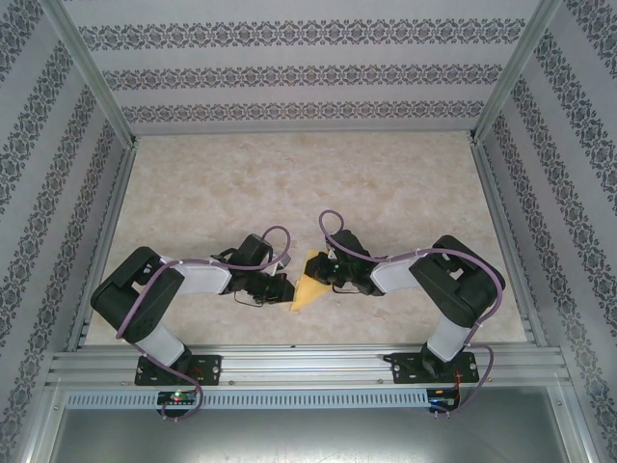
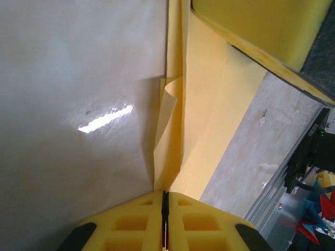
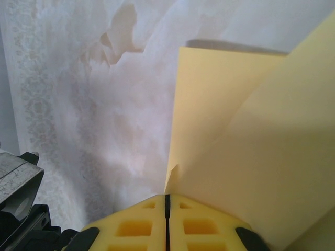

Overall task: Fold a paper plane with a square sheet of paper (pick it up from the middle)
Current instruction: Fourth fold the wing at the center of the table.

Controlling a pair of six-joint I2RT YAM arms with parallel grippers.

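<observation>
A: Where is the thin yellow paper sheet (image 1: 306,287) now?

B: In the top view it is between the two arms, near the 6 o'clock edge of the pale marbled table (image 1: 386,183). It is folded into a narrow wedge, and its long axis runs from about 1 o'clock to 7 o'clock.

A: And the jaws?

B: The left gripper (image 1: 281,289) meets the sheet from 9 o'clock, the right gripper (image 1: 326,273) from 3 o'clock. Both pairs are pressed together, pinching the paper, so neither arm is nearer.

A: What do the wrist cameras add?

B: The left wrist view shows layered folds and one small crumpled flap, going from the jaws toward 12 o'clock. The top view is too small for this. The right wrist view shows two smooth flaps opening toward 1 o'clock.

A: The next move?

B: I think the crease must follow that long axis. Whether the sheet touches the table, I cannot tell.
</observation>
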